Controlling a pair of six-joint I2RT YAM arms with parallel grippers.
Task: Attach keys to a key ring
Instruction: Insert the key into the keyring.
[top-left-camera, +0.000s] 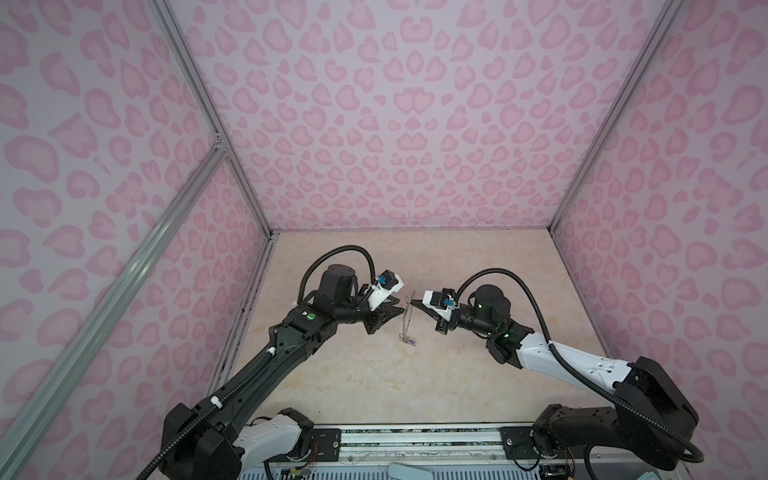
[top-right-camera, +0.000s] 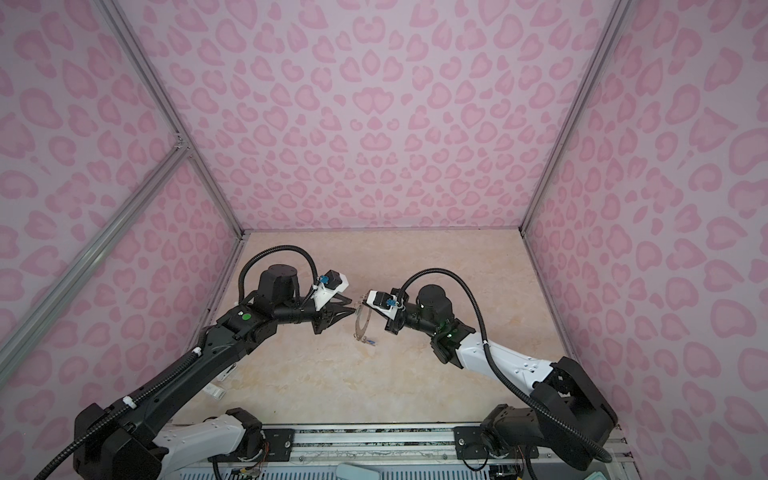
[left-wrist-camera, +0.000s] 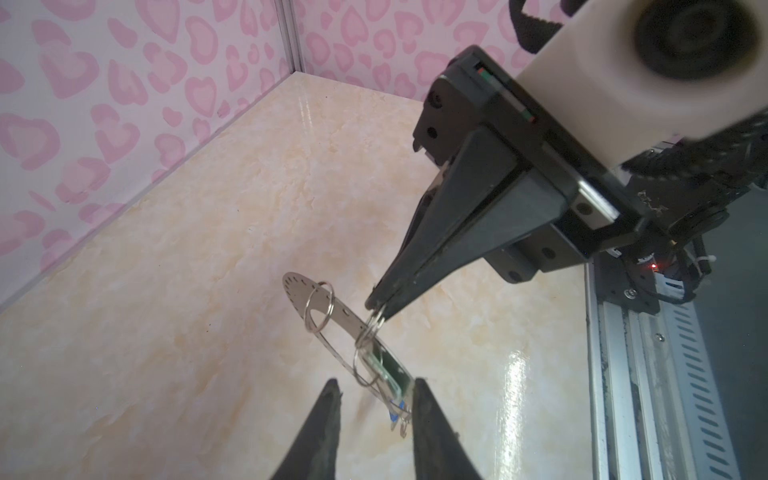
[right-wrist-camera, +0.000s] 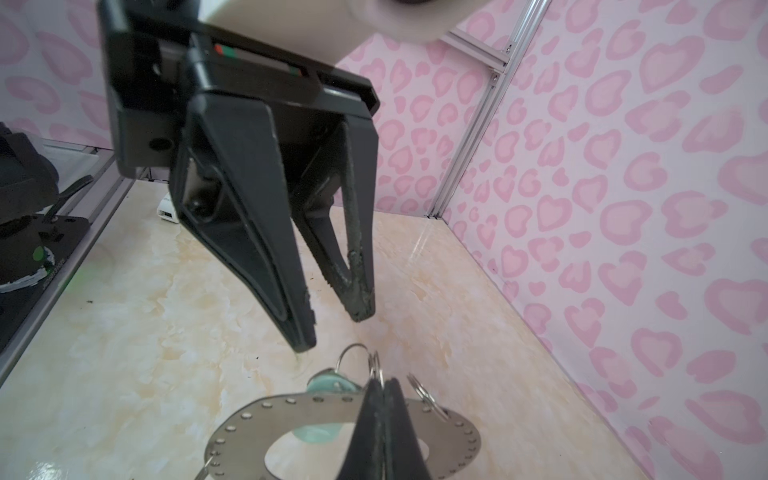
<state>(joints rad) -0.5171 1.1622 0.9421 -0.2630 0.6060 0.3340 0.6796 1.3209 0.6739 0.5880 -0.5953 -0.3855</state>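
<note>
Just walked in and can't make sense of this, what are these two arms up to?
They are working on a key ring. The right end effector is shut on a wire loop of the ring, holding it on edge. The left end effector is open close beside it, gripping nothing. A mint key and a blue key hang by the ring.

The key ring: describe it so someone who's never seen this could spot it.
Inside the pink booth, over the middle of the beige table, the right hand pinches a wire loop. That loop hangs on the key ring: a flat grey disc held on edge, with a wide central hole and tiny rim holes, far bigger than its loops and keys.
</note>
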